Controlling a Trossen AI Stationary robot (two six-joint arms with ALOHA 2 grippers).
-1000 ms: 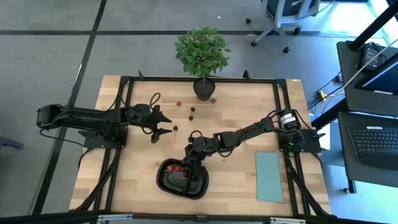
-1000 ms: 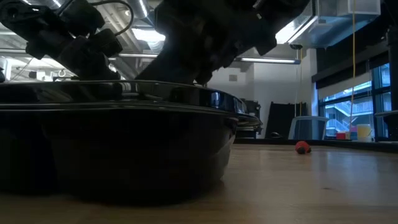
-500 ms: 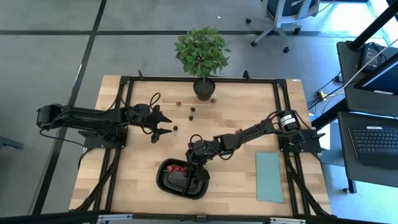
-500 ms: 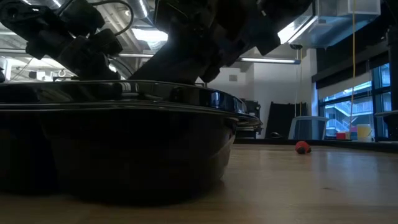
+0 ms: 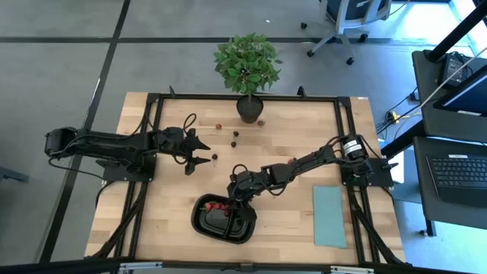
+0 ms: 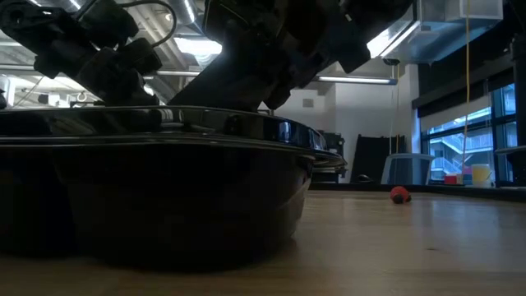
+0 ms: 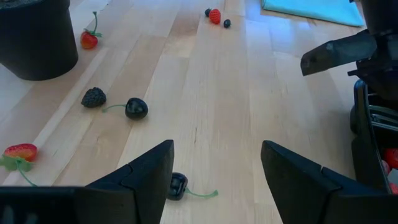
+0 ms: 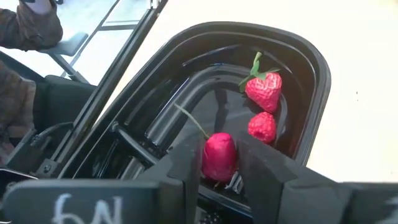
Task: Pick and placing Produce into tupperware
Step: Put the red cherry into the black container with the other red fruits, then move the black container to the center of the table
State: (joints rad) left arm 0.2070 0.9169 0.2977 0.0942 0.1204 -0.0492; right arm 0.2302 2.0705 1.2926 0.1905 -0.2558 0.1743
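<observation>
The tupperware (image 5: 204, 221), a glossy black two-compartment tray, sits near the table's front edge. A strawberry (image 8: 264, 90) and a raspberry (image 8: 262, 126) lie in one compartment. My right gripper (image 5: 234, 196) hovers over the tray's far rim with a red cherry (image 8: 219, 155) between its opening fingers. Loose produce lies on the wood farther back: a red piece (image 5: 218, 126) and a dark piece (image 5: 234, 137). My left gripper (image 5: 202, 151) waits open left of centre, above a dark cherry (image 7: 176, 185). My right gripper is opening and has let go of the red cherry. The fingers slant down from the table's right side. The cherry lies in the tray's compartment, its stem (image 8: 186, 118) sticking up and away.
A potted plant (image 5: 247, 65) stands at the far edge. A pale teal sheet (image 5: 329, 215) lies at the near right. More berries (image 7: 93, 97) are scattered near the pot, and one red piece (image 6: 399, 195) lies to the right of the tray.
</observation>
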